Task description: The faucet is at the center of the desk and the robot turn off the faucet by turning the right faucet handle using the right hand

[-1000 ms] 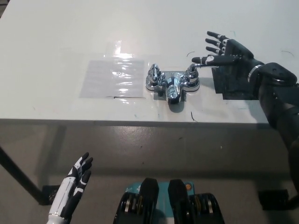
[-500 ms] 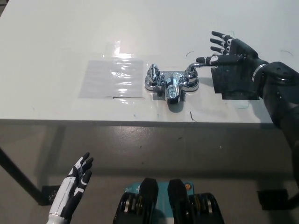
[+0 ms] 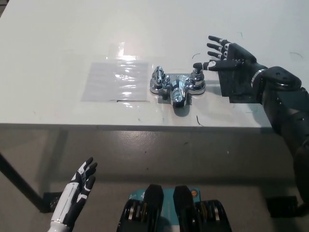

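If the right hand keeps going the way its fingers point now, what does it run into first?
The right hand, open, points toward picture left. Its lowest fingertip sits at the faucet's right handle, so that handle comes first, though height above it is unclear.

Right hand (image 3: 227,55): raised, fingers spread, holding nothing.
Left hand (image 3: 79,186): low at lower left, fingers extended.

No legible text, labels or nos. anywhere.

A lab-like test bench: a faucet (image 3: 177,86) mounted unplumbed on a plain white desk (image 3: 58,43) over grey floor (image 3: 145,159).
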